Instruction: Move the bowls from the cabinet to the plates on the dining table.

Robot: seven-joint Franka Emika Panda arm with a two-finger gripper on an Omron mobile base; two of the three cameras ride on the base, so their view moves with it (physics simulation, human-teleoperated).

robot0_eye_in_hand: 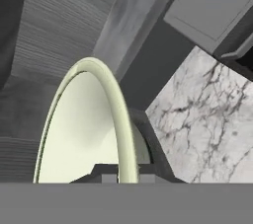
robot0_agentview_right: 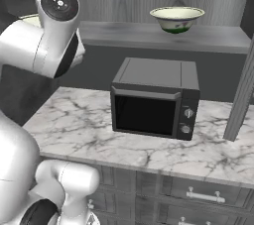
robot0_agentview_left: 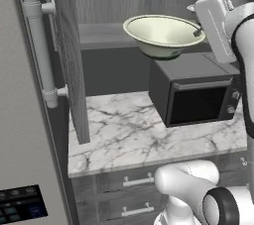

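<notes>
While the hand [robot0_agentview_left: 200,30] is pinched shut on the right side of the rim of one bowl [robot0_agentview_left: 161,34], that bowl hangs in front of the open cabinet [robot0_agentview_left: 64,45], out past its shelf and above the microwave [robot0_agentview_left: 196,90] on the marble desk [robot0_agentview_left: 129,135]. A second bowl [robot0_agentview_right: 177,19] stands on the cabinet shelf [robot0_agentview_right: 208,38]. Plates and dining table are out of frame, so the carry likely leads away from the cabinet.

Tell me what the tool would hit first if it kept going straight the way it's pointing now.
Judging by the hand view, the tool, shut on the bowl rim, points toward the cabinet's shelf edge and wood-grain back. That would probably come first, though depth is unclear.
</notes>
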